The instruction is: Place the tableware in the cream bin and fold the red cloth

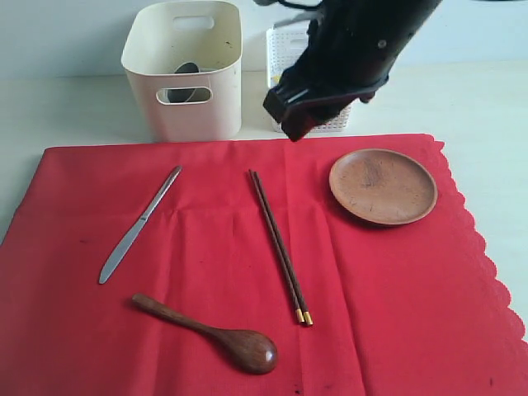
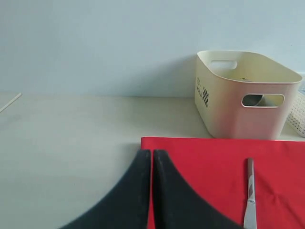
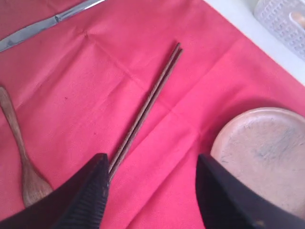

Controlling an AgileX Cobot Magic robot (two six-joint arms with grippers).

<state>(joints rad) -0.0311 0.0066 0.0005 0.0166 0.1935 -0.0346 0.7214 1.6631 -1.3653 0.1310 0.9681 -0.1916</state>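
Pale table (image 1: 66, 107), red cloth (image 1: 396, 289), chopsticks (image 1: 280, 246) lying near-to-far, gold tips (image 1: 304, 316) nearest

Probably a lab: bare pale table (image 1: 66, 107) against a blank wall (image 2: 95, 38).

The only marking is a small dark printed patch (image 2: 202, 93), fine lines beside a checkered block, on one outer wall of the cream bin (image 2: 238, 119), too small to read.
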